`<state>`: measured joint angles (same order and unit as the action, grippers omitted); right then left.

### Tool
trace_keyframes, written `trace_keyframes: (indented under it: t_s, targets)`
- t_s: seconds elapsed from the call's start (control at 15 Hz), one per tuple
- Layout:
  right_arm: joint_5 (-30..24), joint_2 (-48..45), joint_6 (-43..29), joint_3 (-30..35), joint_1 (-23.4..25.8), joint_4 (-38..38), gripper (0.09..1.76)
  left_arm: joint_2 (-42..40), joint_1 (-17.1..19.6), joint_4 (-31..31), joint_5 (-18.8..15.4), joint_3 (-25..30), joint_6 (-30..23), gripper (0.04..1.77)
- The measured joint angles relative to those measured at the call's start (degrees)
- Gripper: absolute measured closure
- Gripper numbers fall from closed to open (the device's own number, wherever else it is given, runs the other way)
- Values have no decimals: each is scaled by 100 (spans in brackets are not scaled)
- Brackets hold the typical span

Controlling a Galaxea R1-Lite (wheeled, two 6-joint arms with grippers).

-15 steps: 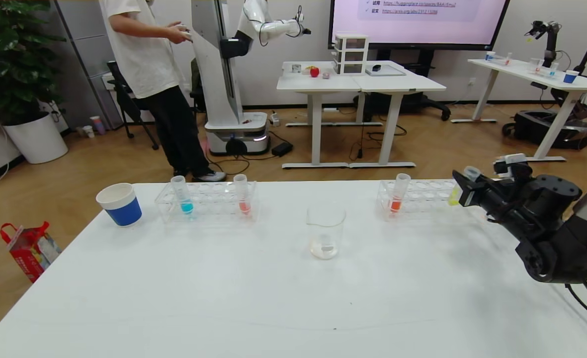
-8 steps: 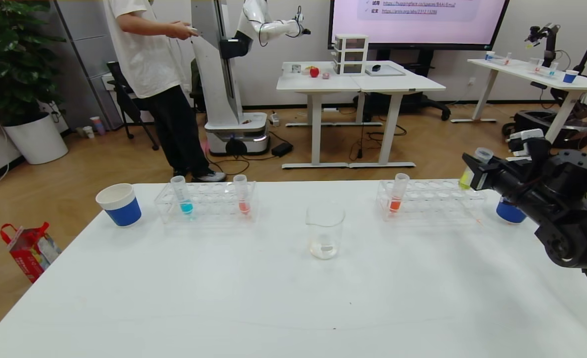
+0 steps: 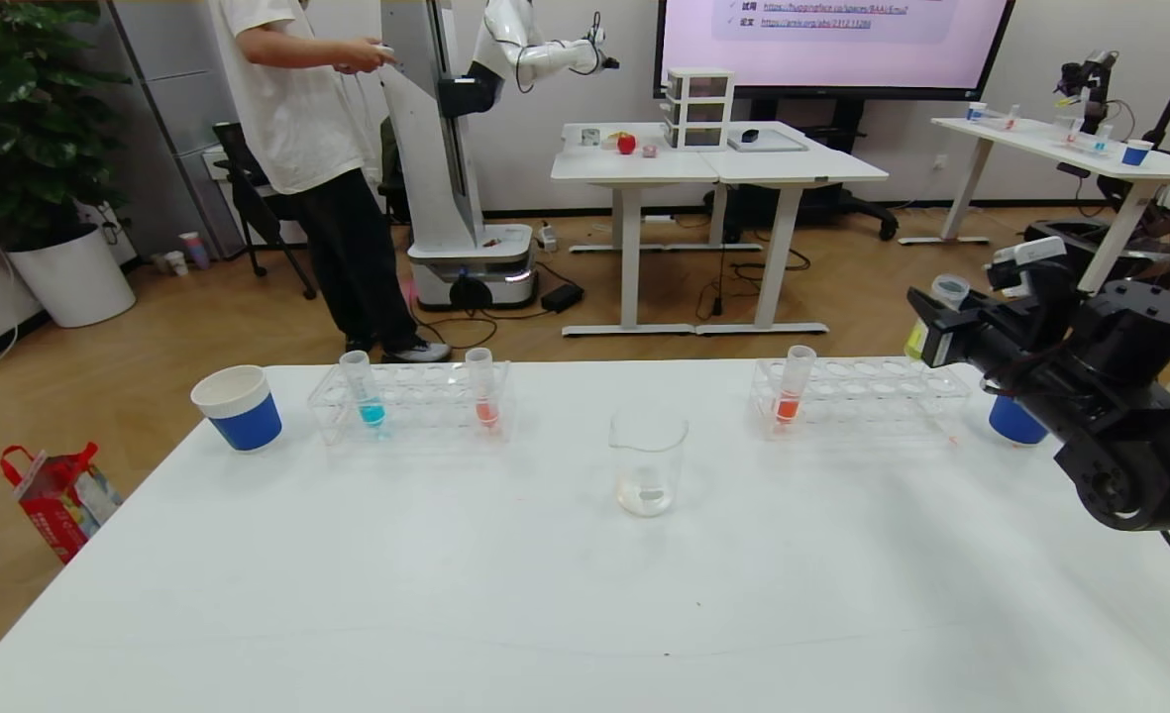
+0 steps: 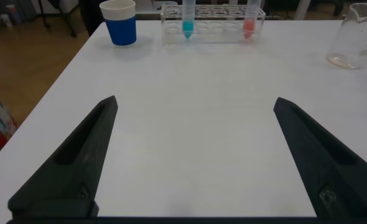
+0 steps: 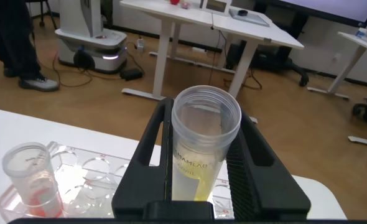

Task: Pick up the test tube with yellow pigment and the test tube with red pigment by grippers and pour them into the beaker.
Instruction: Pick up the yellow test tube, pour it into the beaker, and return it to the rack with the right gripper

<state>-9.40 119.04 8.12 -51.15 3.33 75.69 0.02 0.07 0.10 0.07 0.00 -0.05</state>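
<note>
Above rack, right gripper (image 3: 926, 340) (closed) holding yellow tube (image 5: 203, 146)

The white tabletop (image 3: 446, 594) is carrying the beaker (image 3: 649, 462) at centre. Two tube racks (image 3: 411, 404) (image 3: 857, 396) are sitting at eleven and one o'clock. Paper cups (image 3: 239, 406) (image 3: 1015, 421) are flanking them.

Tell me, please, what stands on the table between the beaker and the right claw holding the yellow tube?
In the head view, a clear rack holding one orange-red tube stands between the beaker and the right claw.

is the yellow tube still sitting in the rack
No, the right gripper holds the yellow test tube lifted above the rack.
</note>
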Motion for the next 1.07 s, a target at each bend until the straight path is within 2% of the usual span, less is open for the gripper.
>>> trace_keyframes:
  t_s: [0.2, 0.6, 0.8, 1.07]
  targets:
    - [157, -90, 37, -37, -517, 33, 134, 0, 0, 0, 0, 0, 0, 6]
    - [144, -68, 924, -226, -1534, 455, 134, 0, 0, 0, -2, 0, 0, 6]
    - [-146, 116, 1519, -321, -1909, 752, 134, 0, 0, 0, 0, 0, -2, 6]
    - [-625, 541, 2238, -574, -2160, 1323, 134, 0, 0, 0, 0, 0, -2, 6]
